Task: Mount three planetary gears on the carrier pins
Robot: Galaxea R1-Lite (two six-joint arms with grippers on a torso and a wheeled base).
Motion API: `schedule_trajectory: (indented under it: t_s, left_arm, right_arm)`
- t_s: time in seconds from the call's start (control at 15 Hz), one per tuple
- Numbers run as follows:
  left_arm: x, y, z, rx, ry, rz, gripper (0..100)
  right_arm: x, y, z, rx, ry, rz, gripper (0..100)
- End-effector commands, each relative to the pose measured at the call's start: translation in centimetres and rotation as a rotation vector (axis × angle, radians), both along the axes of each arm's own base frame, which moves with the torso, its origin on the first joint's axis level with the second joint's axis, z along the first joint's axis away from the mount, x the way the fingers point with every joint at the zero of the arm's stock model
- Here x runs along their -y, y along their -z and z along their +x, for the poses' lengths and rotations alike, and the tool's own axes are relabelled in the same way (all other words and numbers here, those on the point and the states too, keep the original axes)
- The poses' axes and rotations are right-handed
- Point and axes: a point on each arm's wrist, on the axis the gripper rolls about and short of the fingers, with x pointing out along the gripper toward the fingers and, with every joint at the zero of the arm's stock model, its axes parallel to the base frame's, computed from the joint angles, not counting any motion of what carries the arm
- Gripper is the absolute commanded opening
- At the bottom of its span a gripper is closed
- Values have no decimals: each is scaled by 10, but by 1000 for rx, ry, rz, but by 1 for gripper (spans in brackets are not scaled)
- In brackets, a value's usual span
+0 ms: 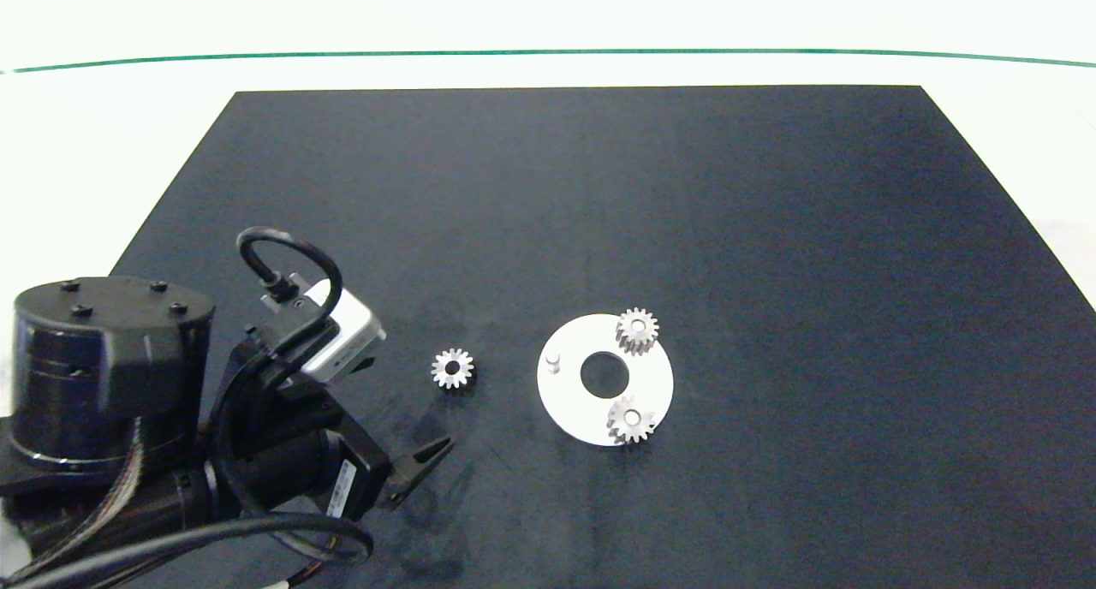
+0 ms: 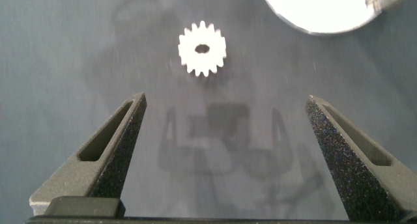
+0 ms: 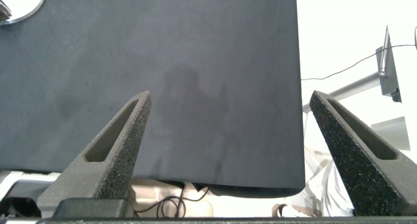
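On the dark mat (image 1: 599, 187), beside the white disc (image 1: 572, 409) with two gears seated and one pin (image 1: 553, 363) bare, the loose gear (image 1: 452, 368) lies just ahead of the left gripper (image 2: 225, 129), its fingers spread wide, while the right gripper (image 3: 228, 129), also spread, is parked off to the side.

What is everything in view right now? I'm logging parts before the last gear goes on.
planetary gears: three, silvery; one loose on the mat, left of the disc; two seated on the disc, one at its far side, one at its near side.
carrier pins: one bare, silvery-white, on the disc's left side; the other two sit inside gears.
disc: one, white, near mat centre.
mat: one, black, covering the white table.
left hand: open, just short of the loose gear.
right hand: open, over the mat's edge, outside the head view.
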Motion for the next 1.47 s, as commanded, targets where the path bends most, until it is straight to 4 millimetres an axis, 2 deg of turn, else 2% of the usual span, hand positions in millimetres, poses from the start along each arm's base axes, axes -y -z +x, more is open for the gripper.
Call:
schedule_trajectory:
  t_s: [0.07, 0.33, 1.0, 1.13, 1.47]
  left_arm:
    - [18, 6, 22, -18, -10, 30, 100]
    - [35, 18, 45, 31, -46, 20, 100]
    - [40, 31, 63, -2, -63, 60, 100]
    - [41, 28, 65, 11, -63, 59, 100]
    - [35, 24, 72, 25, -85, 61, 89]
  right_arm:
    - [1, 1, -2, 5, 1, 0, 100]
    - [1, 3, -4, 14, 1, 2, 100]
    - [2, 6, -8, 14, 4, -3, 100]
    - [2, 3, -11, 24, 8, -5, 100]
    - [2, 4, -16, 36, 16, -6, 100]
